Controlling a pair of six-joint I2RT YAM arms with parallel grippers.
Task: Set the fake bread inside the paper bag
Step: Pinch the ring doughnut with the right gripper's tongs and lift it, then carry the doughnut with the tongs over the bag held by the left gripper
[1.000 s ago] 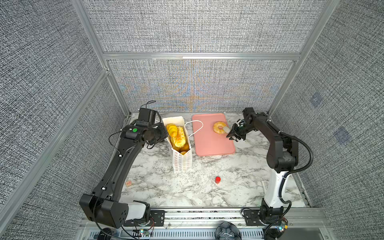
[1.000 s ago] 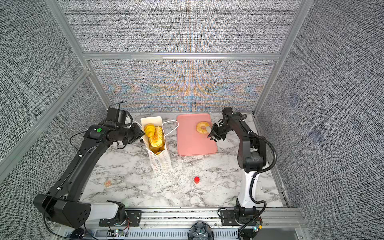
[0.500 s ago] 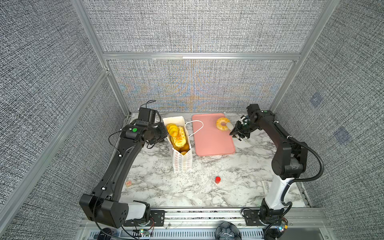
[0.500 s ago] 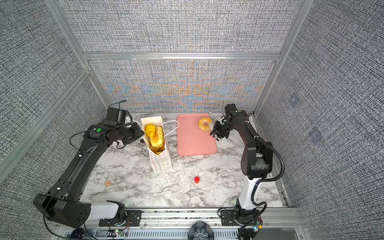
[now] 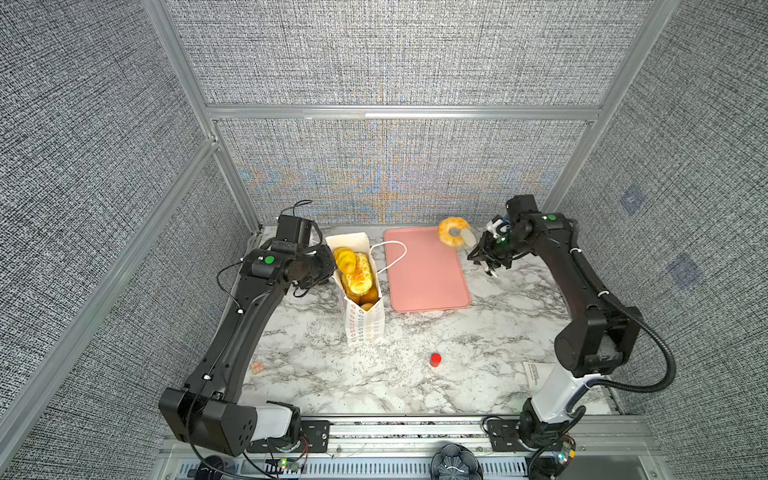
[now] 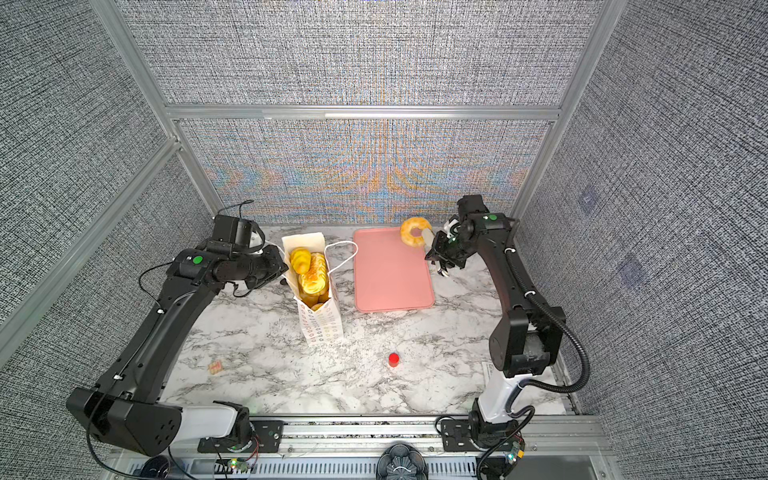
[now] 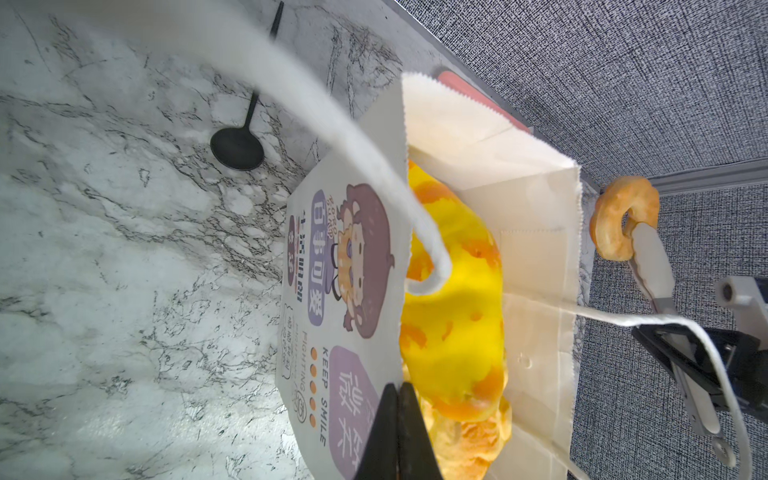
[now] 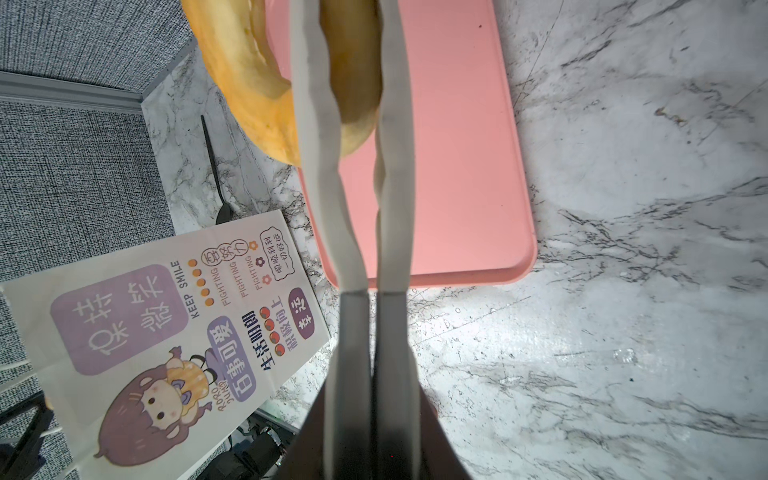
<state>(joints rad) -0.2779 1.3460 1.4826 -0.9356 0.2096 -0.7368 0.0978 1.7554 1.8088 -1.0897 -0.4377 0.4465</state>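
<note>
The right claw (image 5: 468, 240) grips the ring bread (image 5: 450, 230) in the air over the far right corner of the pink tray (image 5: 424, 282), well apart from the paper bag (image 5: 365, 328) on the bench (image 5: 415, 386), whose rim the left claw (image 7: 397, 415) pinches, loaves (image 5: 355, 270) crowding its mouth

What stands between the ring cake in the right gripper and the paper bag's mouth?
Nothing solid. The ring cake in the right gripper hangs over the flat pink tray. The cord handle of the paper bag loops out toward the tray and might snag, and the bread inside reaches near the rim.
</note>
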